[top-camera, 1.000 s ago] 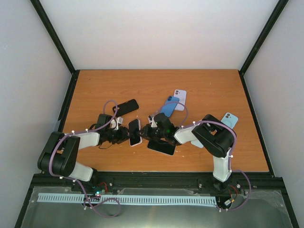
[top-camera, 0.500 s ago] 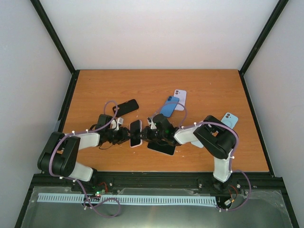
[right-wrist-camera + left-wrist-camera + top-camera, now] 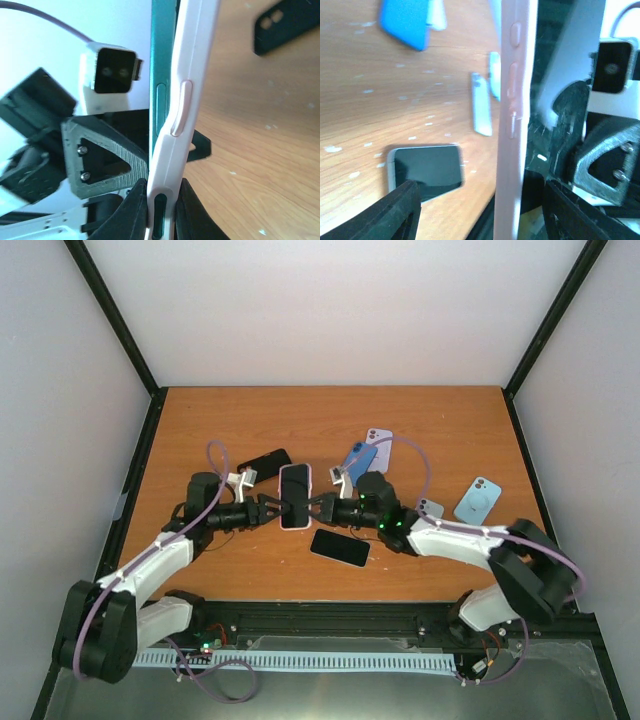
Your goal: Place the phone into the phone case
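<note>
A teal-edged phone (image 3: 162,75) sits in a pale pink phone case (image 3: 187,100), whose side bows away from the phone near the buttons. In the top view the cased phone (image 3: 294,496) hangs above mid-table between both arms. My right gripper (image 3: 161,210) is shut on one long side of the phone and case, its pads pressing both faces; from above it (image 3: 318,508) reaches in from the right. My left gripper (image 3: 482,207) stands open around the case's edge (image 3: 512,100), with a gap to each finger. It (image 3: 270,508) comes in from the left.
A black phone (image 3: 340,548) lies face up just near of the grippers. Behind them lie a black case (image 3: 265,464), a blue case (image 3: 360,462) and a lilac case (image 3: 378,448). A light blue case (image 3: 477,500) is at the right.
Both arms have risen, lifting the cased phone higher above the table. The left gripper's jaws have spread off the case. The right grip is unchanged.
</note>
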